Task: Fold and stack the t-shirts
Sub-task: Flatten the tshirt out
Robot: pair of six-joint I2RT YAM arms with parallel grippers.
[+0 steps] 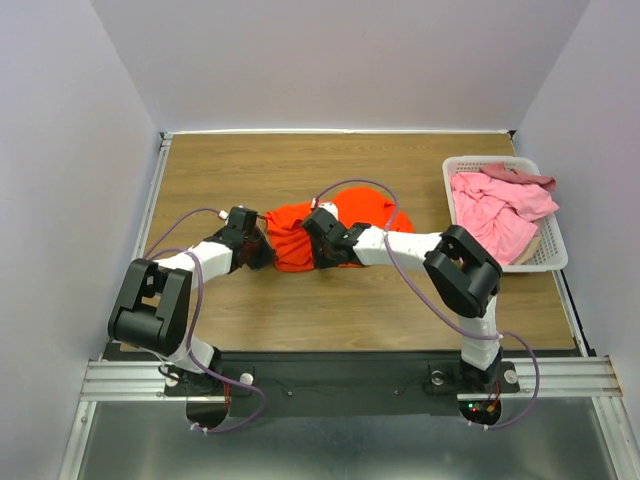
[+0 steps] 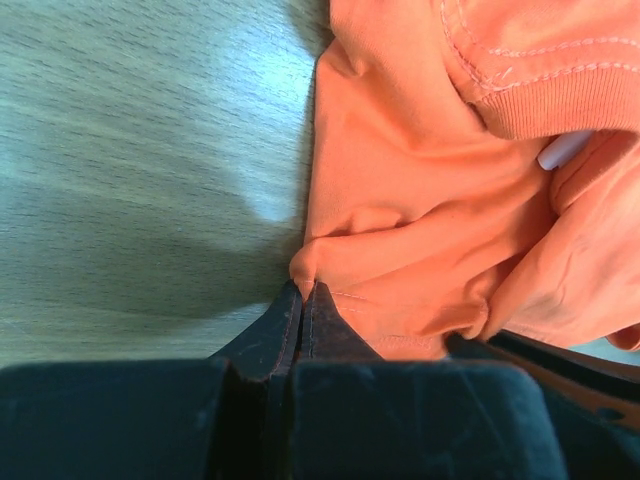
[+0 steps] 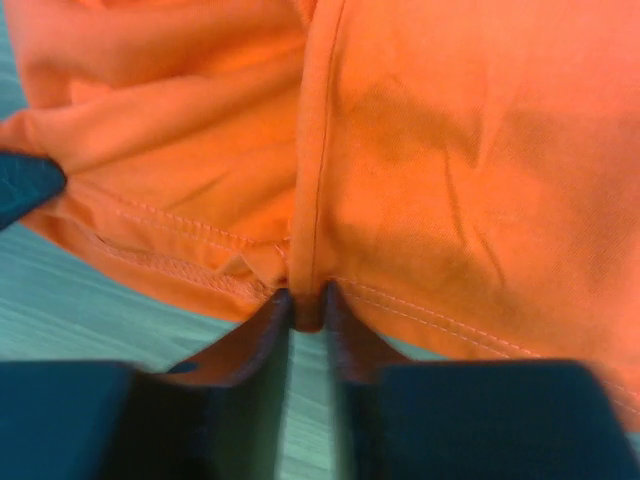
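Held in the shut left claw (image 2: 303, 300) and closing right claw (image 3: 305, 305), edges of the crumpled orange-red t-shirt (image 1: 292, 240) are being gripped mid-tabletop (image 1: 350, 300); folding is judged barely begun, with pink t-shirts (image 1: 495, 215) being held in the white basket (image 1: 553, 255).

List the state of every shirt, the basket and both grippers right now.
orange-red t-shirt: crumpled and unfolded on the table, being gripped at two places.
pink t-shirts: heaped unfolded in the basket.
white basket: upright at the table's right side, holding the pink t-shirts.
left gripper: shut on the orange-red t-shirt's edge.
right gripper: closing on the orange-red t-shirt's hem.
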